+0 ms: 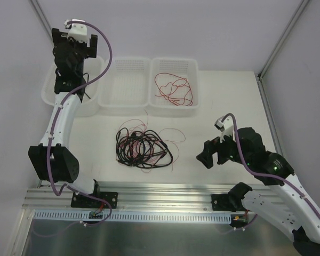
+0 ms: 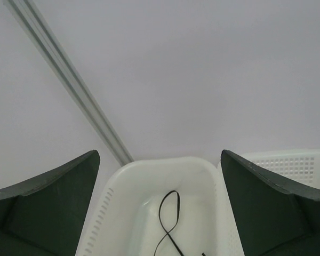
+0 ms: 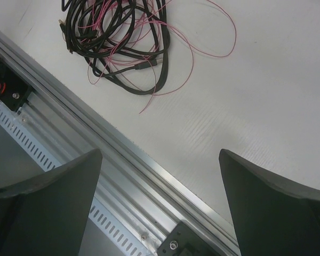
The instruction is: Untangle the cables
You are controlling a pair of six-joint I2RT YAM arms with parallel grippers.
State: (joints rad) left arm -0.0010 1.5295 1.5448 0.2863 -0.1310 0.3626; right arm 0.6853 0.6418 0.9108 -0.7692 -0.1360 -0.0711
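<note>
A tangle of cables, thick black ones wound through with fine pink-red wire, lies in a loose heap on the white table, near its front edge and roughly midway between your 2 arms. A few pink-red strands trail out of the heap toward the back and to the right. Beyond it, along the far side of the table, 3 white perforated bins stand touching in a row. The right bin holds 1 red cable in open loops. The middle bin sits between the others. The left bin holds 1 thin black cable in a narrow loop on its floor. Your left claw hangs above that left bin, jaws spread wide, gripping nothing and clear of the black cable below. Your right claw hovers over the front right of the table, to the right of the tangle and apart from it, jaws likewise spread wide and holding nothing. A metal rail runs along the near edge of the table, just in front of the heap.
</note>
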